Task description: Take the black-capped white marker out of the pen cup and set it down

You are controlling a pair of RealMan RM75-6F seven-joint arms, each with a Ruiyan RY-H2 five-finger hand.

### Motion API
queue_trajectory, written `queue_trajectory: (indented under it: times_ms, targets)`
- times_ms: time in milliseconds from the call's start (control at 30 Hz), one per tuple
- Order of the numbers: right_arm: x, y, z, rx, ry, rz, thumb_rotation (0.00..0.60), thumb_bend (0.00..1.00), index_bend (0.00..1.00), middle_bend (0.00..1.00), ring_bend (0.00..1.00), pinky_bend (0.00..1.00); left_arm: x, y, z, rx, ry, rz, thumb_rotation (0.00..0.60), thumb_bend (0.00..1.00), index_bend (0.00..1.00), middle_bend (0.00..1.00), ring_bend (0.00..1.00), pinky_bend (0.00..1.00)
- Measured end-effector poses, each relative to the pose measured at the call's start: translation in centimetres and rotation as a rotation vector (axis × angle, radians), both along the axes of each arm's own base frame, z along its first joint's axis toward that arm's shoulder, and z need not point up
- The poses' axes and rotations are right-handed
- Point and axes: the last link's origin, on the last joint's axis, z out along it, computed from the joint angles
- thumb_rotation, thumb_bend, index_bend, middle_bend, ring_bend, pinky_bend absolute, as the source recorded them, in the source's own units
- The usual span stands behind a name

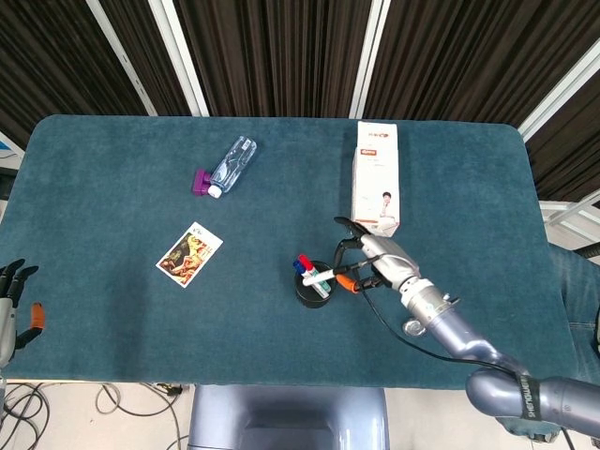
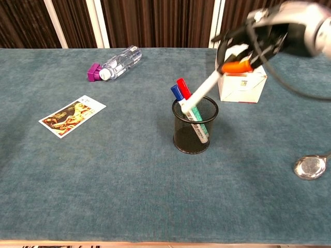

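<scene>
A black mesh pen cup stands mid-table with a red-capped marker and a blue-capped one in it. My right hand is raised above and to the right of the cup and grips the top end of the white marker. The marker slants down-left, its lower tip level with the cup's rim. Its black cap is hidden inside the hand. My left hand hangs off the table's left front edge, fingers apart and holding nothing.
A water bottle with a white cap lies at the back left. A picture card lies left of the cup. A white carton stands behind my right hand. A round metal spoon bowl rests at the right front.
</scene>
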Motion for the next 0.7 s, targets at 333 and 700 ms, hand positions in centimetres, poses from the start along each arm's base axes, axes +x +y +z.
queue_trajectory:
  times_ms: [333,700]
  targets:
    - [0.4,-0.6,7.1,-0.107,0.010,0.004,0.600,0.47,0.61,0.00,0.00,0.18,0.0,0.0,0.1,0.004,0.001,0.000,0.600,0.53,0.17,0.09,0.09,0.11]
    - [-3.4,-0.6,6.0,-0.025,0.094,-0.073,0.600,0.47,0.61,0.00,0.00,0.18,0.0,0.0,0.1,0.006,0.002,0.002,0.600,0.53,0.18,0.09,0.09,0.11]
